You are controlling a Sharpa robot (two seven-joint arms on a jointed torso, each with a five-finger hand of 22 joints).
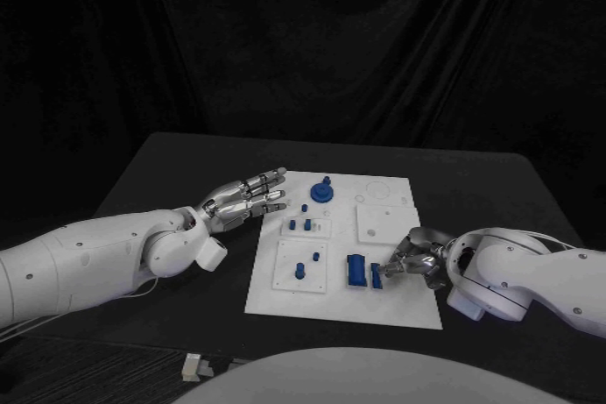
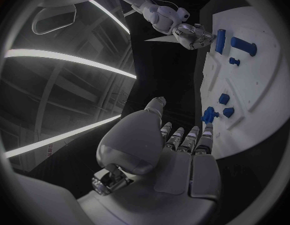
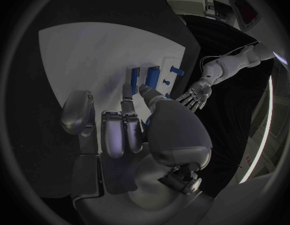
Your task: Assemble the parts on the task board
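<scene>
Task board (image 1: 391, 303): flat white plate, matte, centre of head view on black table (image 1: 165, 159), three raised square panels on it. Near edge: two upright blue rectangular blocks (image 1: 357, 271) side by side, lower centre. Right hand (image 1: 414, 257), silver, right of centre, fingertips at slimmer block; whether it pinches it, cannot tell. Lower-left panel: blue peg piece (image 1: 299, 268). Middle: small blue pegs (image 1: 303, 222). Left hand (image 1: 243, 196), left of board, fingers spread, holding nothing. Far edge: round blue disc with knob (image 1: 323, 192).
</scene>
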